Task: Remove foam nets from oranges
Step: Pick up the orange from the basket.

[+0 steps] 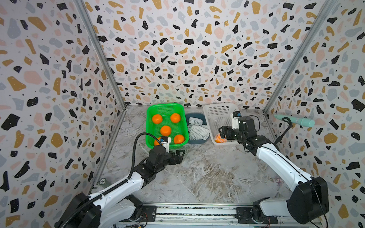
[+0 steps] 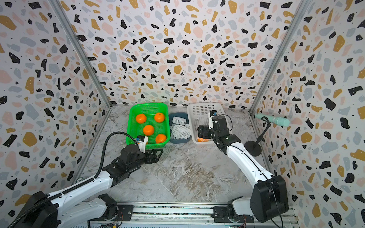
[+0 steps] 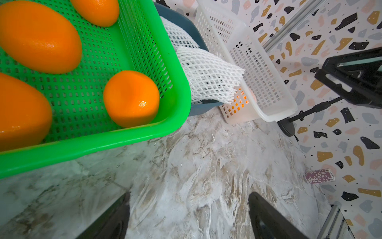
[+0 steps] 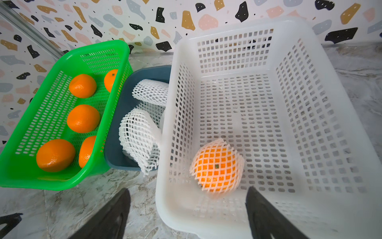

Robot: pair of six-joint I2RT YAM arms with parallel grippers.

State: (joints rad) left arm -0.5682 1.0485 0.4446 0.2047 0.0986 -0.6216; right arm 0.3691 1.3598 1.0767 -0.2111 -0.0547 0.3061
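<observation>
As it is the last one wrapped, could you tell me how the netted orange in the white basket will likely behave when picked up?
The netted orange is round and lies loose on the white basket's floor, so a nudge would probably roll it. Its foam net looks soft, so it should compress when gripped and may slide over the skin.

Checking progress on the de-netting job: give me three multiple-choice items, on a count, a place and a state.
1. Bare oranges in the green basket? A three B five C six
2. Where is the netted orange? A green basket B blue bin C white basket
3. The right end effector is: A open, empty B shut, empty C shut on an orange
1 B: five show in the right wrist view. 2 C: it lies on the white basket's floor; the blue bin holds only nets. 3 A: its jaws stand apart, gripping nothing.
</observation>
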